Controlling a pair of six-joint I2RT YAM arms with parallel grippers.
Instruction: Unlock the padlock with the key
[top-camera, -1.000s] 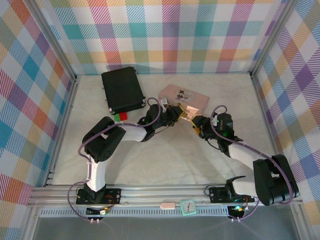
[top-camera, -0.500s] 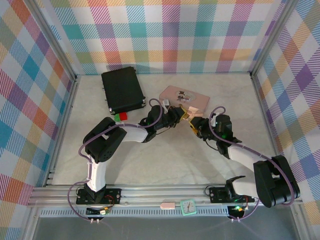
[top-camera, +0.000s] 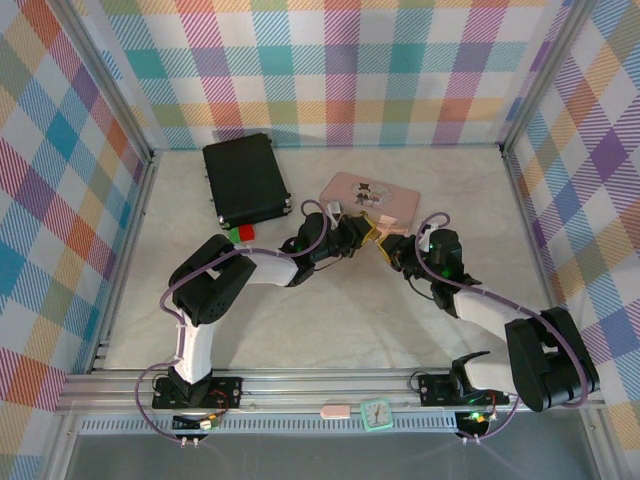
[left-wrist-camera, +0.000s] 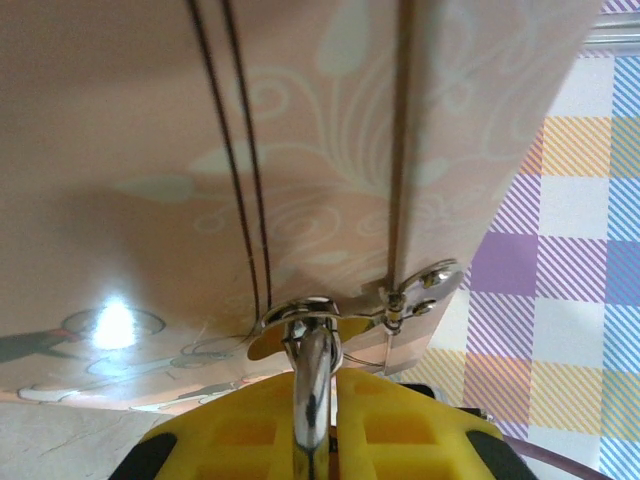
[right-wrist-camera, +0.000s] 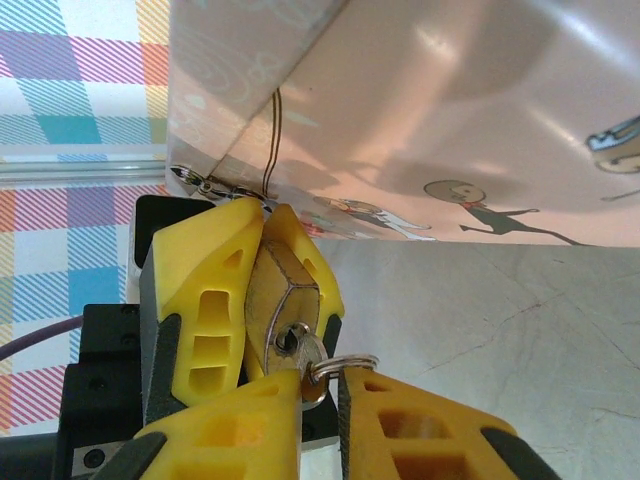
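Finds the right gripper (top-camera: 386, 248) drawn in closer to the pink tin (top-camera: 367, 193) than a second ago and narrowed, meeting the left gripper (top-camera: 368, 231) tip to tip over the counter (top-camera: 330, 310). From the right wrist, shows the left gripper clamped on the brass padlock (right-wrist-camera: 278, 290), the key (right-wrist-camera: 300, 350) seated in its end, the right gripper part open around the key's head. From the left wrist, catches silvery metal squeezed between yellow fingers (left-wrist-camera: 400, 430) just under the tin's edge.

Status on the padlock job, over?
Left gripper shut on the padlock. Right gripper part open around the key, key seated in the keyhole. Pink tin close behind the padlock.
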